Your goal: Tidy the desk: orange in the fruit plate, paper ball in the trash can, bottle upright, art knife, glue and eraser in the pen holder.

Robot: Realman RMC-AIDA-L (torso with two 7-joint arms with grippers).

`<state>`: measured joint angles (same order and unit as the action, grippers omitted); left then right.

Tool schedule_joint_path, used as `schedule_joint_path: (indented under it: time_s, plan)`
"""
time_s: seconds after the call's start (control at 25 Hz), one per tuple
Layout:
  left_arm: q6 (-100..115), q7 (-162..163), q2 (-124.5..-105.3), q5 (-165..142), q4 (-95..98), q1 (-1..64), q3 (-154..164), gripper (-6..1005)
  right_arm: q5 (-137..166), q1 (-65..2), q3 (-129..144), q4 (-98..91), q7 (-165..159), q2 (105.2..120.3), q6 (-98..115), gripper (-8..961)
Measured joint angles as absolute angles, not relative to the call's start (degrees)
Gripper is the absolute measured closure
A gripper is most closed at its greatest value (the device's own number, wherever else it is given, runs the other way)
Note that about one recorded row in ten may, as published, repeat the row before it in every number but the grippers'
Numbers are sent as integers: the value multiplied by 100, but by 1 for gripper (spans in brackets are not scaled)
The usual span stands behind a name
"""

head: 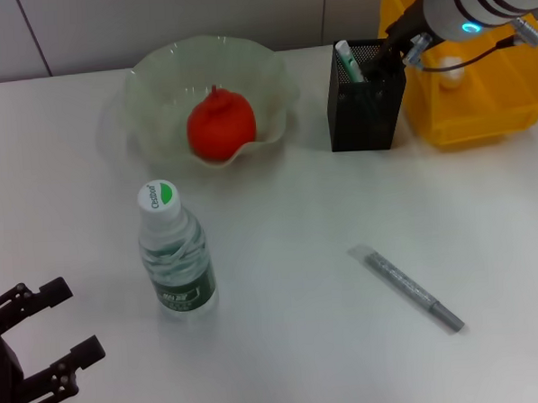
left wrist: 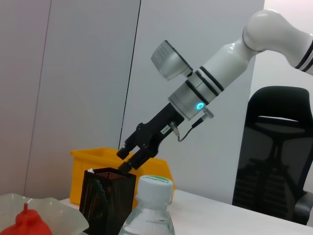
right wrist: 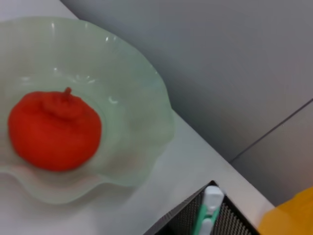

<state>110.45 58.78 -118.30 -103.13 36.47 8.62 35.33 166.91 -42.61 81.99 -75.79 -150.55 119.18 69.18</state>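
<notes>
At the lower left corner of the head view the left gripper (head: 63,325) hung low over the white surface (head: 301,299), its two black fingers (head: 48,292) spread wide with nothing between them. Just above and to the right of it, left of centre, the bottle (head: 174,253) stood upright on the surface, its green-and-white cap on top. In the lower right part of the frame a grey art knife (head: 405,287) lay flat on the surface, slanting from upper left to lower right, well apart from the bottle.

Farther up, in the upper middle of the frame, the orange (head: 220,125) sat inside the wavy pale-green fruit plate (head: 155,90). To the right of the plate stood the black mesh pen holder (head: 364,115), with a white-and-green glue (head: 348,62) standing upright inside it against the left wall. Just right of the holder was a yellow bin (head: 489,100), a small white thing lying in it.

At the upper right corner the right gripper (head: 389,51) reached down from its white arm to the top rim of the pen holder. In the left wrist view the right gripper's dark fingers (left wrist: 128,164) stood about half open just above the holder's rim, and whether they held anything could not be told.
</notes>
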Motion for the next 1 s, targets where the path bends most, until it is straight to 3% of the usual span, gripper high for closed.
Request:
schedule_joint_path:
  time_s: [0.04,0.48,1.0]
  plan:
    - [11045,5878,-11830,-10313,3647,862,3533,229,16669,-4263,8209,-7706,-15055,11918,7109,390]
    - [11017,5809,-11820,-10315,3651,921,3535,229,15949,-4560,8700,-8678,-15446,11945,9762,390]
    - [10866,5659,-11814,-10348,3651,990,3574,229,15507,-4664,9285,-7002,-16056,11970,9425,385]
